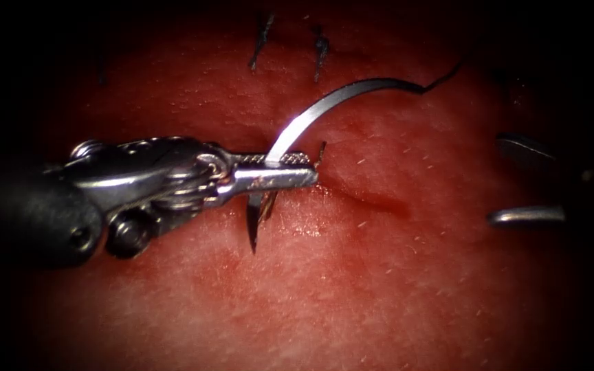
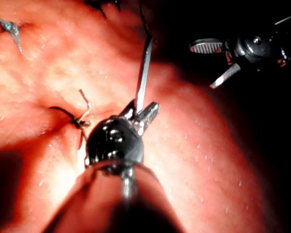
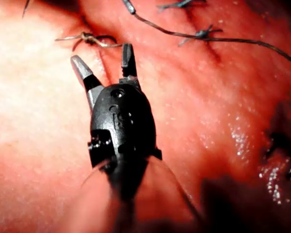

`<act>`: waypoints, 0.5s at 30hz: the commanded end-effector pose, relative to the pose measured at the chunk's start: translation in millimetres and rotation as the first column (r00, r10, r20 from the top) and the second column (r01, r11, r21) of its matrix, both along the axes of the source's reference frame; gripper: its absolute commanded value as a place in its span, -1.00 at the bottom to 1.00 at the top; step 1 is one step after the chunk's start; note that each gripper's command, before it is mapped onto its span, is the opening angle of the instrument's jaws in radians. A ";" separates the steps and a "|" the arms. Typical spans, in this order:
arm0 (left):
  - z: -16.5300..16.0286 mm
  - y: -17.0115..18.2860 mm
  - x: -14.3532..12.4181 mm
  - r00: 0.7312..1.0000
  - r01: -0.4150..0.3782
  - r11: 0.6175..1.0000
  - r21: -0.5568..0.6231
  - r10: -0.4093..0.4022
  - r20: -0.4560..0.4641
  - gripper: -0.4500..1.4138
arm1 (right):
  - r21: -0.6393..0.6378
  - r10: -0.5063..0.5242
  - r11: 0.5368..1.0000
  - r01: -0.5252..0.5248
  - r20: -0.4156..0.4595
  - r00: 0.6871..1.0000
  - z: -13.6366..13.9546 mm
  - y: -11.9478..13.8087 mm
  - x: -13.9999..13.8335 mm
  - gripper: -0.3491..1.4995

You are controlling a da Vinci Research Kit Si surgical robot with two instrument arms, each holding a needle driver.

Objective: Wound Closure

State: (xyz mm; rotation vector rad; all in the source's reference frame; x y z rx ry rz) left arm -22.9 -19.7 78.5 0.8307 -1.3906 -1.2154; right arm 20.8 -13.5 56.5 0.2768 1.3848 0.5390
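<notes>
**Needle held by left tool over the cut; right tool empty and wide**

1. Left tool (image 1: 290,172). Nearest item, entering from the endoscope view's left. Jaws clamped on the needle (image 1: 324,103), gripping it about a third of the way up from the point. Seen from behind in its own wrist view (image 2: 143,115), needle (image 2: 144,73) rising straight from the closed jaws.

2. Needle. Free of the tissue (image 1: 379,288). Point hangs just below the jaws; the body arcs up and to the right, its long axis running from lower left to upper right. Thread (image 1: 441,79) leaves the far end, well off toward the right.

3. Cut (image 1: 366,199). Starts just beside the left tool's tip and runs rightward. The point sits near its left end, judged close above the surface.

4. Right tool (image 1: 527,182). Far right, well apart from the needle, so the left tool is plainly nearer. Jaws spread wide, holding nothing; its wrist view (image 3: 104,63) confirms this.

5. Knotted stitches (image 1: 290,45). Farthest. The right wrist view adds a cut end (image 3: 87,38) beside the jaws and thread (image 3: 208,39) crossing the tissue.
</notes>
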 end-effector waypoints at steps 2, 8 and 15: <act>0.4 -0.3 -0.2 0.996 0.024 0.998 0.057 -0.029 0.089 -1.00 | 0.010 0.024 1.000 -0.024 -0.052 0.998 1.3 0.2 1.8 0.39; 0.1 -0.4 -0.3 0.968 0.034 0.990 0.139 -0.067 0.242 -1.00 | -0.027 0.047 0.998 -0.055 -0.235 0.971 2.8 1.0 6.1 0.33; -0.4 -1.1 -0.1 0.949 0.026 0.985 0.171 -0.078 0.307 -1.00 | -0.036 0.042 0.998 -0.055 -0.295 0.954 3.2 0.6 9.0 -0.27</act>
